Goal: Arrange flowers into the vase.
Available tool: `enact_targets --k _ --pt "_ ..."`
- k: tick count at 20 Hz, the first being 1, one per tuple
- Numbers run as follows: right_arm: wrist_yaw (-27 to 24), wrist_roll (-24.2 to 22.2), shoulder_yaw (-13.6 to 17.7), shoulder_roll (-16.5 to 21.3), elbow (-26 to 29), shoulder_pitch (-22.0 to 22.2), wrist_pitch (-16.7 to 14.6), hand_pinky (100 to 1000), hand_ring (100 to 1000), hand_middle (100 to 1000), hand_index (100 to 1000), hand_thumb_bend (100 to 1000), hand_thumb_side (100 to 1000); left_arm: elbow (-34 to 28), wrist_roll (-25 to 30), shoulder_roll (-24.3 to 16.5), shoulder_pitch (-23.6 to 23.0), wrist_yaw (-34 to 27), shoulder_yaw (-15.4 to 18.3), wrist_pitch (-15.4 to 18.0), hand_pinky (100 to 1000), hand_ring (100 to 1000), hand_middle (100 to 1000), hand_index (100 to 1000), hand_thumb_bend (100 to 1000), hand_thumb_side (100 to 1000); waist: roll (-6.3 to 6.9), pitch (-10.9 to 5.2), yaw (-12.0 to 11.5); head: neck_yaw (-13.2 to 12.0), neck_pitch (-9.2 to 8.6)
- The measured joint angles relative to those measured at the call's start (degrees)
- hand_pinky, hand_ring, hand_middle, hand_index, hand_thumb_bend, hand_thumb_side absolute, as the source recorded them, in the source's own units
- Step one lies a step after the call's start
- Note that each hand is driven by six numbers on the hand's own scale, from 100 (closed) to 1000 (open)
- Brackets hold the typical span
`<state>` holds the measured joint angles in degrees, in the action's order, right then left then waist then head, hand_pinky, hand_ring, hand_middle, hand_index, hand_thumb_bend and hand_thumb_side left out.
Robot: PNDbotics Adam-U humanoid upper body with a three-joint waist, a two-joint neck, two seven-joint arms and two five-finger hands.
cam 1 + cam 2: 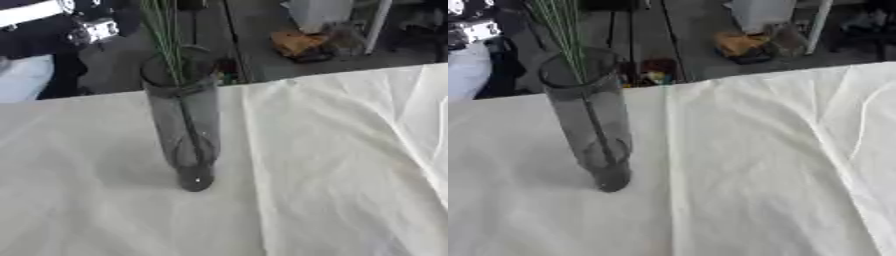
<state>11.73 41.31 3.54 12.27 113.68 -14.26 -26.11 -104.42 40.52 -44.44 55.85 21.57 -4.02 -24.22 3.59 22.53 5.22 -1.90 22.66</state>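
Vase with stems, standing on the cloth.
We see a tall grey glass vase [185, 135] upright on the white cloth [332, 165] covering the surface, left of centre. Thin green stems [566, 35] stand inside it, rising past the rim out of view. We find a robot hand at the top left of either view.

The vase [184, 130] stands upright on the cloth-covered table [332, 175], left of the middle, toward the far edge. Flower stems [166, 45] stand inside it, rising out past its rim. A fold in the cloth runs just right of it.
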Motion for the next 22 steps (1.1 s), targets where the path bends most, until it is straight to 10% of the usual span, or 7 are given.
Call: enact_targets --k 4,8,14,22 --pt "0.11 0.22 0.25 0.0 0.0 0.01 -0.18 721 781 525 826 100 1000 -4.82 -5.94 -0.4 -2.23 -0.21 3.15 -2.19 639 851 840 961 305 1000 -0.64 0.1 -0.34 0.13 0.0" --pt "0.26 0.53 0.36 -0.02 0.0 -0.06 -0.3 719 779 526 825 100 1000 -8.59 -27.92 0.88 -4.41 -5.71 6.41 -3.25 536 789 794 932 192 1000 -1.37 0.41 -0.76 0.36 0.0" --pt "0.28 1.09 0.68 -0.37 0.0 -0.49 -0.59 718 778 528 824 100 1000 -9.3 -63.03 4.18 -9.56 -20.99 5.14 11.96 526 777 787 921 262 1000 -2.37 0.74 -1.4 0.55 0.0" --pt "0.28 1.51 0.87 -0.44 0.0 -0.86 -0.8 718 778 529 824 100 1000 -9.41 -77.97 8.97 -12.69 -20.68 4.62 26.54 553 784 785 915 364 967 -3.08 0.77 -1.83 0.55 0.0"
